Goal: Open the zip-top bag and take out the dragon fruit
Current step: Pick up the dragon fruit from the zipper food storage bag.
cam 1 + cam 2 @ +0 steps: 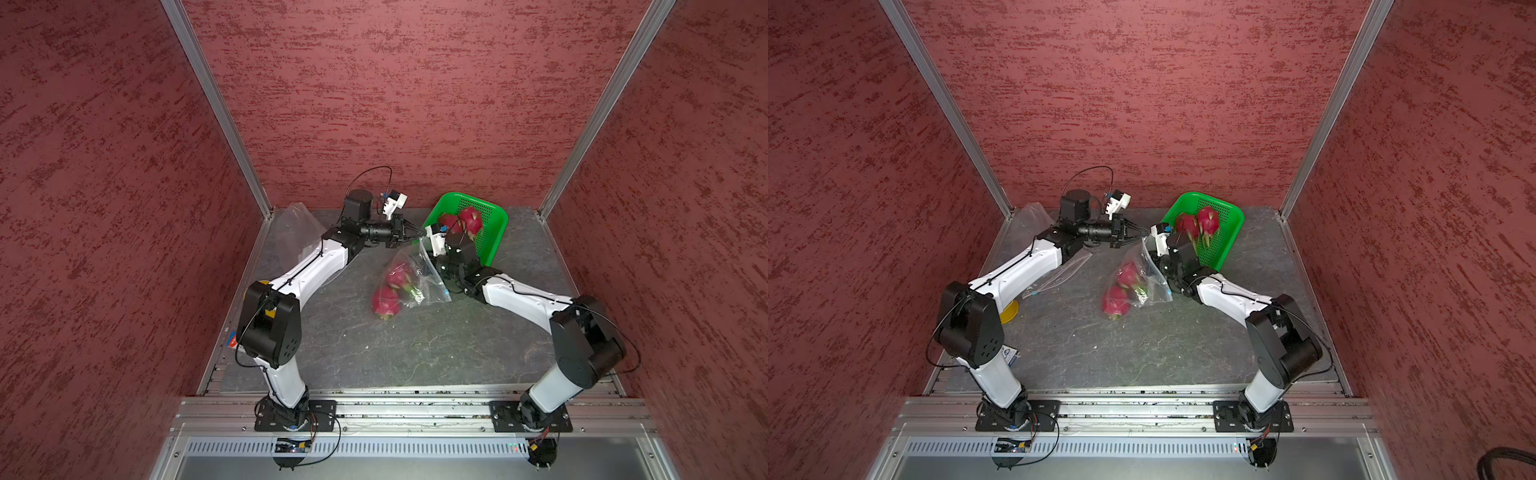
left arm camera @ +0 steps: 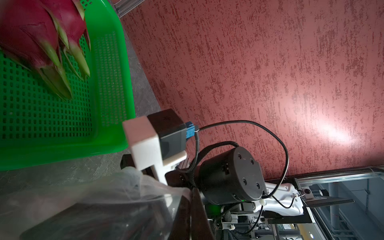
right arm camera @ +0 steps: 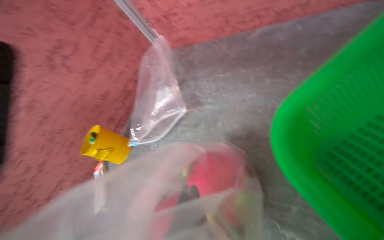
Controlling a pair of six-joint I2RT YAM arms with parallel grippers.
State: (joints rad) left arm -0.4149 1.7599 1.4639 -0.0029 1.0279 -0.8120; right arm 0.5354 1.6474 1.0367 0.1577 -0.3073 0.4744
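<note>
1. Both pairs of my jaws are closed. My left gripper [image 1: 420, 238] pinches the top lip of the zip-top bag [image 1: 432, 286] and holds it raised over the worktop [image 1: 415, 345], toward the far edge.
2. Inside that bag, one dragon fruit [image 1: 386, 302] rests on the worktop near its middle, and a second [image 1: 398, 276] lies against it on the far side.
3. A green basket [image 1: 494, 232] sits tilted in the far right corner with two more fruits [image 1: 471, 219] in it. In both top views my right wrist covers the basket's near rim.
4. An empty clear bag [image 1: 295, 228] lies in the far left corner, partly under my left arm. A yellow cup [image 3: 106, 144] stands upright at the left edge, just beside that bag's zip end.
5. My right gripper [image 3: 190, 194] has its fingertips pressed together, and the right wrist view shows them through the bag's film, blurred. I cannot tell whether any film is nipped between them. In the top views my own wrist camera hides them.
</note>
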